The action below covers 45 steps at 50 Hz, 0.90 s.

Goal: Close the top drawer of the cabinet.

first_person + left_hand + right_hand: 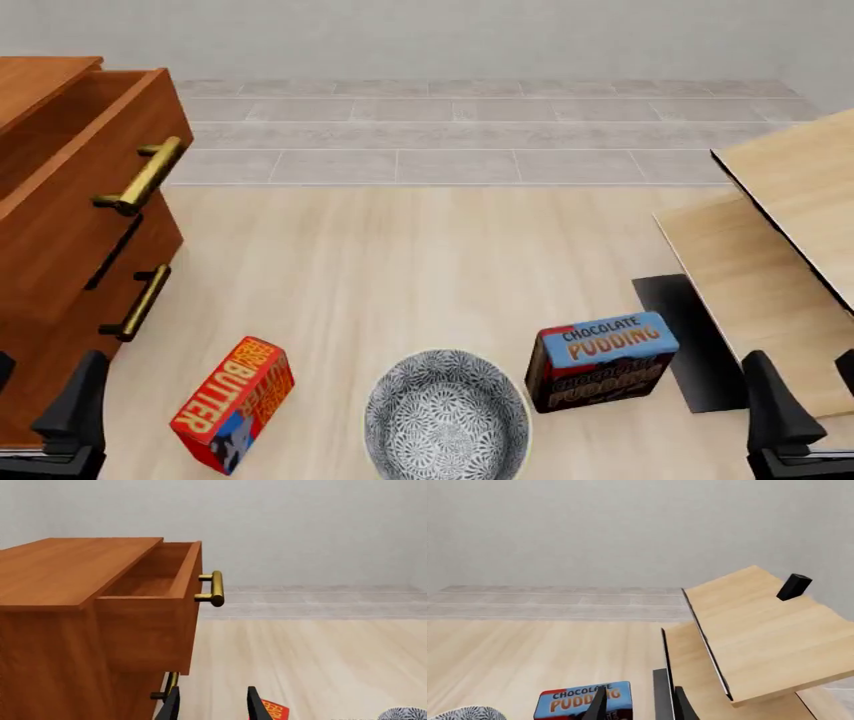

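Note:
The cabinet [34, 85] stands at the left, reddish-brown wood; the left wrist view shows its top [60, 570]. Its top drawer [87, 205] is pulled out and looks empty inside, its brass handle [140, 175] facing the room. The left wrist view shows the drawer [150, 630] from the side, with the handle [213, 588]. My left gripper [40, 390] is open and empty, low at the front left, apart from the cabinet; it also shows in the left wrist view [212, 704]. My right gripper [807, 385] is open and empty at the front right [639, 704].
A lower drawer handle [140, 300] sits under the open drawer. On the floor lie a butter box [234, 400], a patterned bowl [447, 415] and a chocolate pudding box [601, 360]. Pale light-wood furniture [787, 250] stands at the right, with a small black block [794, 586] on it.

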### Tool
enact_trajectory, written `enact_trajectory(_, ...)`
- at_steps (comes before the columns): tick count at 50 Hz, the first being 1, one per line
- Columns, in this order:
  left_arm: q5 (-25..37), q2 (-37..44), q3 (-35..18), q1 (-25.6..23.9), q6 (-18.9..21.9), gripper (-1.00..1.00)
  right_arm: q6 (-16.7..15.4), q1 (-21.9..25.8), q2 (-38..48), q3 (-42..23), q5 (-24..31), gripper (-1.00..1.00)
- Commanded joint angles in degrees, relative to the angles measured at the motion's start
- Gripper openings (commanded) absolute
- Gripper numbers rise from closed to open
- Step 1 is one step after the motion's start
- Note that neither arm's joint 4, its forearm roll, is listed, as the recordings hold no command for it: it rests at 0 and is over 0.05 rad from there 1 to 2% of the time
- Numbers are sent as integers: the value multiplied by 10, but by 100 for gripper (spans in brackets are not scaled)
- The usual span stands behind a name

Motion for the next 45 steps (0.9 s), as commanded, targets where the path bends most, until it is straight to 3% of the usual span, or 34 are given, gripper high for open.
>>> enact_trajectory(1, -4, -2, 1, -4, 22, 100, 0, 6, 0, -2, 1, 100)
enact_trajectory(6, -9, -1, -2, -8, 54, 100, -3, 7, 0, 1, -2, 100)
enact_trajectory(10, -12, 6, -6, -12, 46, 100, -3, 5, 0, 1, -1, 100)
enact_trajectory(12, -18, 2, -6, -16, 68, 100, -2, 4, 0, 1, -1, 100)
enact_trajectory(21, -25, 8, -20, -26, 87, 100, -4, 3, 0, 3, -3, 100)
enact_trajectory(33, -30, -2, -30, -46, 145, 100, -5, 4, 0, 3, -2, 100)
enact_trajectory(43, -71, -3, -7, -76, 245, 100, 0, 4, 0, 3, 0, 100)
enact_trajectory(45, -67, -3, -9, -79, 245, 100, 2, 5, 0, 3, 1, 100)
